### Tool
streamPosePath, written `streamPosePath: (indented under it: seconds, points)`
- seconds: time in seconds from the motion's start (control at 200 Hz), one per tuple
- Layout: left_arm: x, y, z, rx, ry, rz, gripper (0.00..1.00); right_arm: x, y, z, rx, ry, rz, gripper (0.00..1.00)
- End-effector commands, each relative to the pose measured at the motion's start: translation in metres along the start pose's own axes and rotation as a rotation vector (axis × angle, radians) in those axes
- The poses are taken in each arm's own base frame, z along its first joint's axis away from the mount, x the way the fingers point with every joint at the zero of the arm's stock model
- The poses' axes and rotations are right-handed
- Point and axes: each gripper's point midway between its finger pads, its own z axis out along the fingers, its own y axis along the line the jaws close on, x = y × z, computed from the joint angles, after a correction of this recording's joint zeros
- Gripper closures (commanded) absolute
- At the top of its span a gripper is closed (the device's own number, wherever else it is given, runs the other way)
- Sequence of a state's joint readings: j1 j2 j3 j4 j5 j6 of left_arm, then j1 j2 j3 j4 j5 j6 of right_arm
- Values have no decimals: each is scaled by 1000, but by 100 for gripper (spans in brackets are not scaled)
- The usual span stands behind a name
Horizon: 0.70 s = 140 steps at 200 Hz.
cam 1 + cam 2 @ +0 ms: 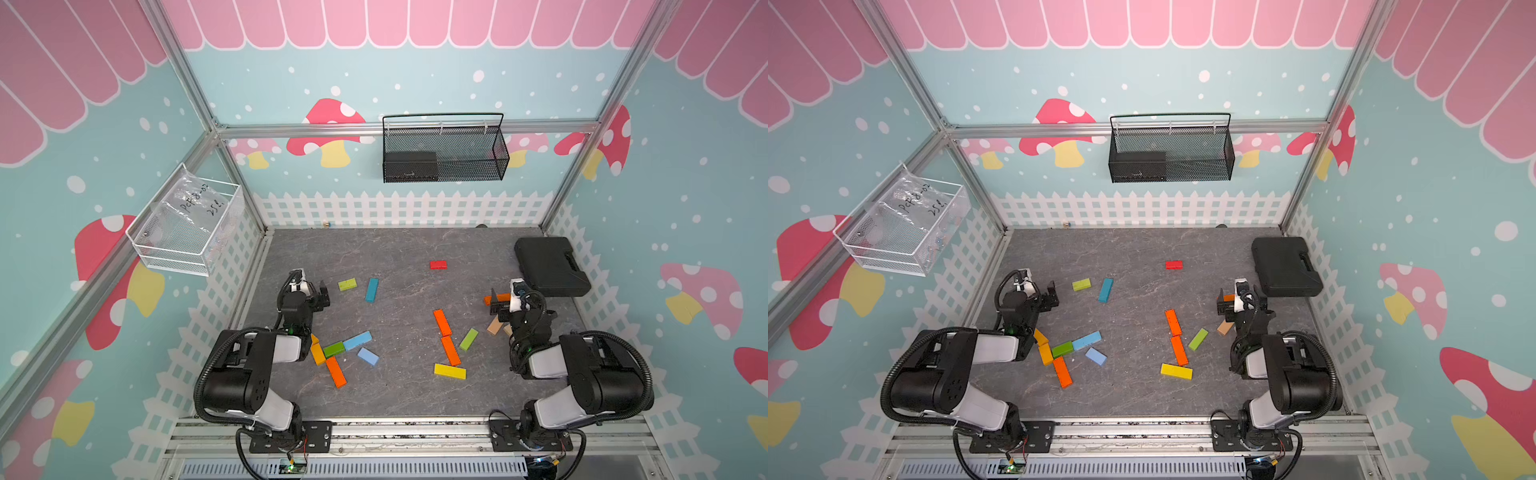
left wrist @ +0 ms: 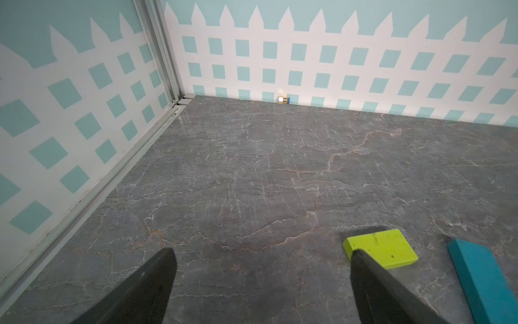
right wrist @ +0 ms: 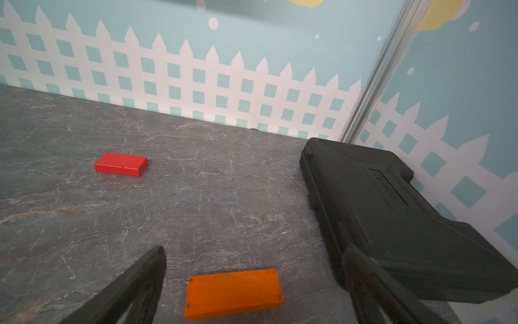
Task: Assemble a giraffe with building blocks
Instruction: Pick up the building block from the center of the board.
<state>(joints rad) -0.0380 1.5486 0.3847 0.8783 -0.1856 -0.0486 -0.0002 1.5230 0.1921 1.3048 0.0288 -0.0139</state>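
Building blocks (image 1: pixel 449 371) lie scattered flat on the grey table (image 1: pixel 399 399): yellow, orange, green and blue ones nearest, a lime block (image 2: pixel 381 248) and a red block (image 3: pixel 121 164) farther back. Left gripper (image 2: pixel 260 258) and right gripper (image 3: pixel 255 252) both gape wide, holding nothing. An orange block (image 3: pixel 234 293) lies on the table under the right one's gap. A black case (image 1: pixel 550 266) sits far right.

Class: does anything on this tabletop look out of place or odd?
Yes. A small brass-coloured metal fitting lies at the foot of the back wall, apart from the scattered painted wooden blocks; it is no block. Nothing looks spilled or damaged.
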Motion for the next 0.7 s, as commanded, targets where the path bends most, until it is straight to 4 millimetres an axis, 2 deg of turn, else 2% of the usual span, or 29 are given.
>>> streamPosePath:
  seconds: [0.0, 0.696]
  points:
    - [-8, -3, 1, 12, -16, 8, 1, -6, -2, 3, 7, -17, -1, 0]
    - [-8, -2, 2, 19, -13, -4, 1, -6, -2, 3, 7, -19, 0, 0]
